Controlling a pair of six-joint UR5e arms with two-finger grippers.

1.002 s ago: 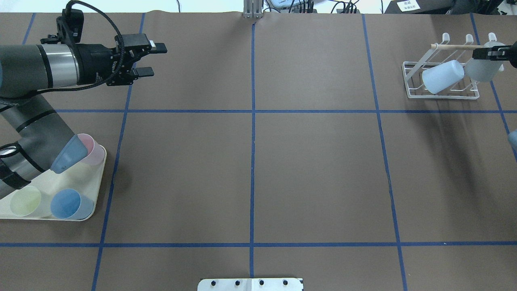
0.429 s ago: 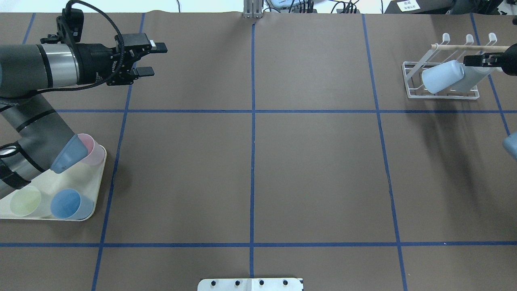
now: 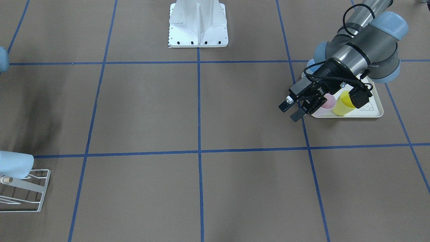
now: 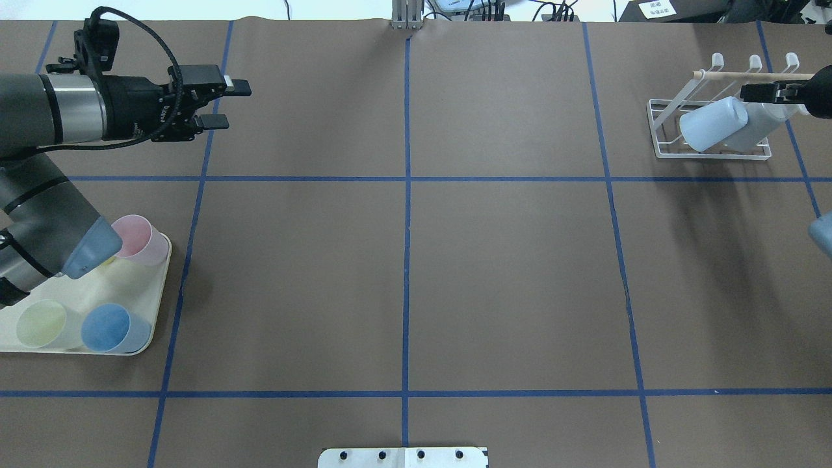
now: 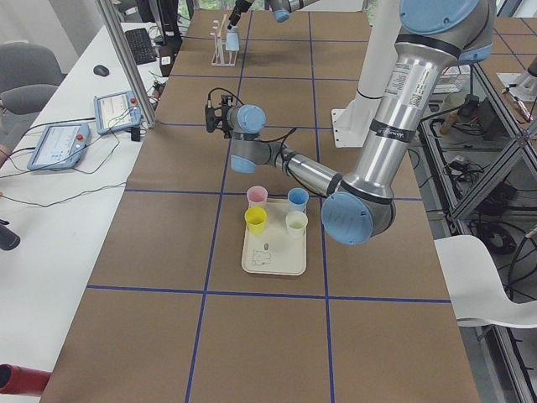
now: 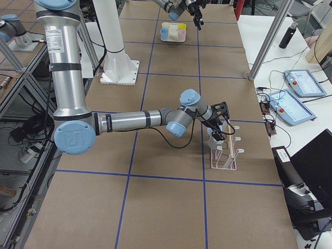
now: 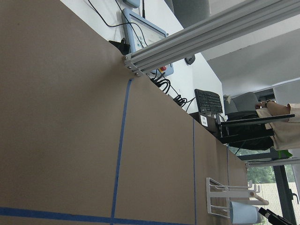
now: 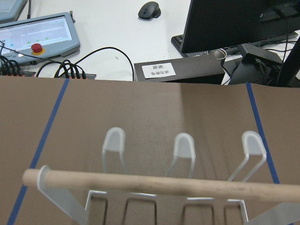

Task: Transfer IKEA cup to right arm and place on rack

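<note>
This cup's transfer looks to be at its last step. The whitish translucent plastic cup (image 4: 754, 123) lies slanted on the small white wire rack (image 4: 715, 156), under the rack's pale wooden rail (image 8: 140, 185). It sits just beside a pale blue plastic cup (image 4: 712, 123) that is also on the rack.

The grey-and-silver right arm (image 6: 129, 119) reaches in from the desk's edge, and its black right claw (image 4: 770, 94) is at the translucent cup's upper end. Its fingers are parted, and its own wrist camera shows only rail and pegs.

The black left claw (image 4: 224, 103) hangs with its fingers apart and nothing between them over the brown paper-covered desk (image 4: 507, 273). It is well apart from the rack and beyond the cream rounded tray (image 4: 140, 292). The tray carries a pink cup (image 4: 133, 237), a blue cup (image 4: 107, 328), a bright yellow cup and a pale yellow-green cup (image 4: 42, 325). From that, the hand-over seems done.

The next move is probably for the right claw to draw back clear of the rail without nudging the neighbouring blue cup.

As for writing, a white label (image 8: 158, 70) on a dark box behind the desk bears characters too small to read. White lettering on the left claw's body is also illegible. The tray has a small printed figure (image 3: 368, 107). No brand mark shows on any cup.
</note>
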